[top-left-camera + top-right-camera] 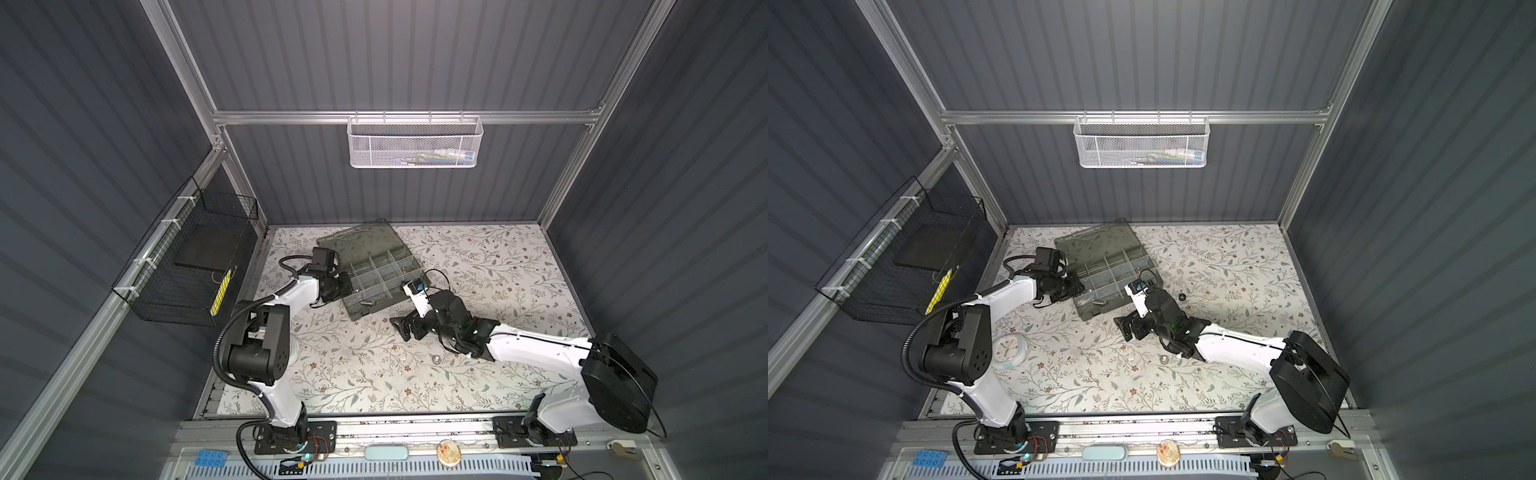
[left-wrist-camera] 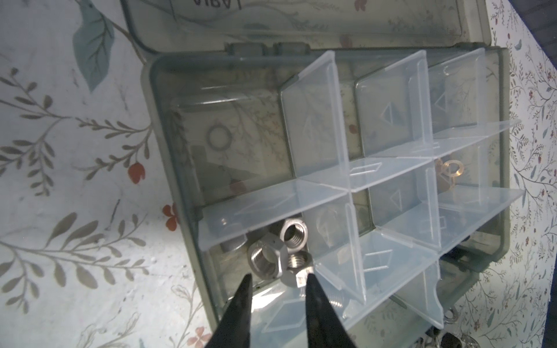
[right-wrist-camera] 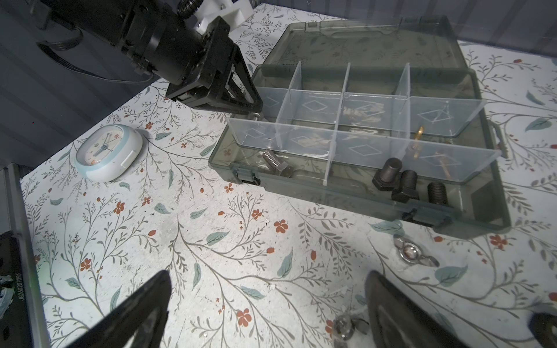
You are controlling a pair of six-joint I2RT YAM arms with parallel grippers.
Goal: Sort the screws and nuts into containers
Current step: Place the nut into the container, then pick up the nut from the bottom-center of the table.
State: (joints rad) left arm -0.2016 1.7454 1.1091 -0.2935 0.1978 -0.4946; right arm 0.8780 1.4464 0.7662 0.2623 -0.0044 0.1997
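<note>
A white table cover printed with grey-green sprigs and small red flowers (image 1: 374, 374) spreads over the cell floor. On it, near its left edge, a round white alarm clock with a pale blue rim (image 3: 108, 152) lies face up. Above the cover's far edge a white mesh metal basket (image 1: 413, 141) hangs from a silver aluminium rail (image 1: 291, 117); its coloured contents are too dim to tell. Left of the cover hangs a black wire basket (image 1: 183, 266) holding a flat black slab (image 1: 203, 249) and a yellow strip (image 1: 220, 293). Past the cover's near edge lie a blue studded plastic brick (image 1: 212, 459), a pale blue oblong piece (image 1: 386, 452) and a round tan disc (image 1: 448, 453).
</note>
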